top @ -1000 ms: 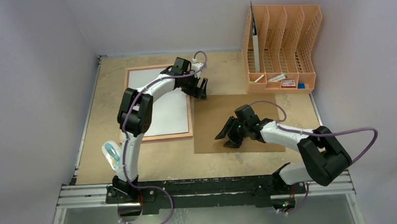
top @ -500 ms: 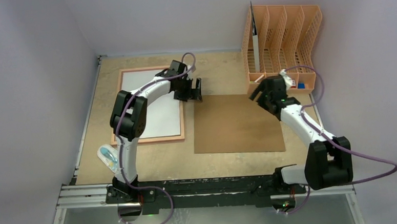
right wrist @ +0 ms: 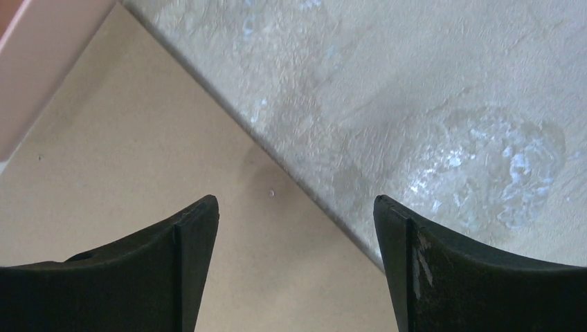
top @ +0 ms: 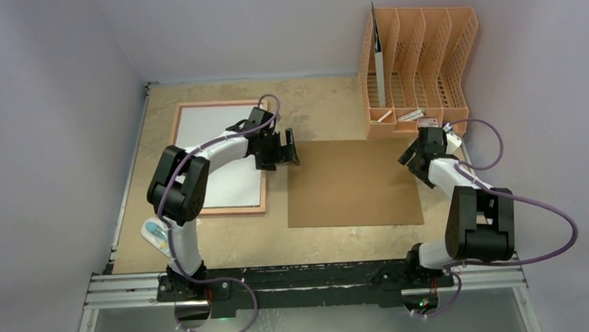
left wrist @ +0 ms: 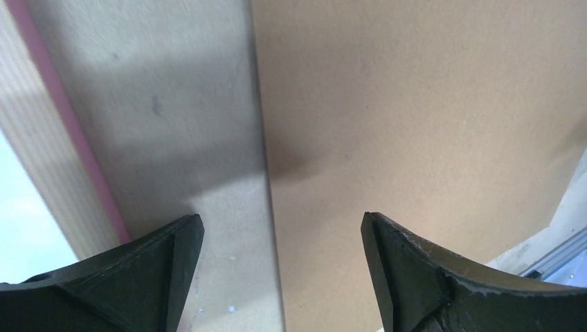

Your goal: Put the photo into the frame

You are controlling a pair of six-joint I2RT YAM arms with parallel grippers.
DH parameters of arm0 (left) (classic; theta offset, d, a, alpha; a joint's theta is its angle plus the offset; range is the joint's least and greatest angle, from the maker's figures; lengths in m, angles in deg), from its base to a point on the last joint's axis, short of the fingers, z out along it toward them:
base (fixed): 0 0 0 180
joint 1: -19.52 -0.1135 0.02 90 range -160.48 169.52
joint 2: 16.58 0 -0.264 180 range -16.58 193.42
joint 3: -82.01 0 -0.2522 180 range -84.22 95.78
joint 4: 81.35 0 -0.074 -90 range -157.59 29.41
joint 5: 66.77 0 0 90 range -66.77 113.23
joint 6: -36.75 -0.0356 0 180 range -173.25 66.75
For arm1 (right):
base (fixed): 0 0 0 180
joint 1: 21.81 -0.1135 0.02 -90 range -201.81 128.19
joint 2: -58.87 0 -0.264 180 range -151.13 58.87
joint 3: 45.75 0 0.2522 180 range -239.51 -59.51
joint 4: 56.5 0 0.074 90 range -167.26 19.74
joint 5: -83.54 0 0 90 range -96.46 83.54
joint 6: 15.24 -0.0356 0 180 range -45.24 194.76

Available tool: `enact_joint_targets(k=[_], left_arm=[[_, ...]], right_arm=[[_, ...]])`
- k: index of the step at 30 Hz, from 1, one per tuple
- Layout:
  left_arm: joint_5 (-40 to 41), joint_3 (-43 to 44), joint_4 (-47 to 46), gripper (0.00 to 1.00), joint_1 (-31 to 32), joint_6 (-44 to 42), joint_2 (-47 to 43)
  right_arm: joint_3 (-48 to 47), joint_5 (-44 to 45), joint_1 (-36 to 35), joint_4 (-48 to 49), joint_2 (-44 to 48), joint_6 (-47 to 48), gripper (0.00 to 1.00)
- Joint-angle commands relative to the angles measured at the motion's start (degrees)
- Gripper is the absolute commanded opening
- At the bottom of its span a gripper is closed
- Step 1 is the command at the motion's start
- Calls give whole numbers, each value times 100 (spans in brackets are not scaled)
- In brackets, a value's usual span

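Top external: left tool point(top: 292, 148) agape beside frame point(top: 225, 211)

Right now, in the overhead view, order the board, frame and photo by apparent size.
1. The board and the frame: too alike to rank; the left arm hides part of the frame.
2. The photo, inside the frame.

Matt hardboard sheet point(top: 353, 182); wood-grain frame point(left wrist: 59, 173); mottled rough table point(top: 326, 103); plastic rack point(top: 468, 58).

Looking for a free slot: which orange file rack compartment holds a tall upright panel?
The leftmost compartment of the orange plastic file rack: only it holds a tall thin upright panel.
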Motion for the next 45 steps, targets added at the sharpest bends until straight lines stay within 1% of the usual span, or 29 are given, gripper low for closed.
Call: enact_joint_targets(k=[1, 6, 9, 12, 16, 17, 21, 26, 33, 37, 39, 45], left_arm=[[27, -437, -30, 90, 165, 476, -226], [-213, -804, -249, 89, 253, 748, -322], [-391, -961, -334, 87, 315, 885, -306], [-650, -1087, -615, 82, 367, 1014, -301], [-1000, -1059, -752, 77, 474, 1051, -203], [-1070, -1076, -814, 76, 484, 1084, -200], [-1291, -1130, -1041, 67, 486, 1159, -402], [-1526, -988, -1118, 63, 481, 1019, -837], [-1417, -752, -719, 60, 484, 831, -1274], [-1343, -692, -565, 60, 480, 780, -1410], [-1190, -688, -412, 60, 483, 758, -1505], [-395, -770, 58, 60, 477, 616, -1814]], right_arm=[[42, -129, 199, 500, -167, 218, 85], [211, -1058, 676, 868, -321, 498, 85], [280, -1568, 739, 1007, -374, 512, 84], [400, -2167, 744, 1132, -457, 449, 83], [682, -2914, 743, 1394, -603, 400, 80], [759, -3046, 743, 1463, -637, 375, 80], [1015, -3459, 744, 1691, -701, 306, 78], [1281, -3840, 739, 1984, -648, 140, 75], [1535, -4368, 728, 2057, -441, 78, 72], [1616, -4465, 692, 1953, -205, 78, 72], [1654, -4509, 644, 1893, -105, 59, 72], [1820, -4594, 290, 1913, 77, -144, 72]])
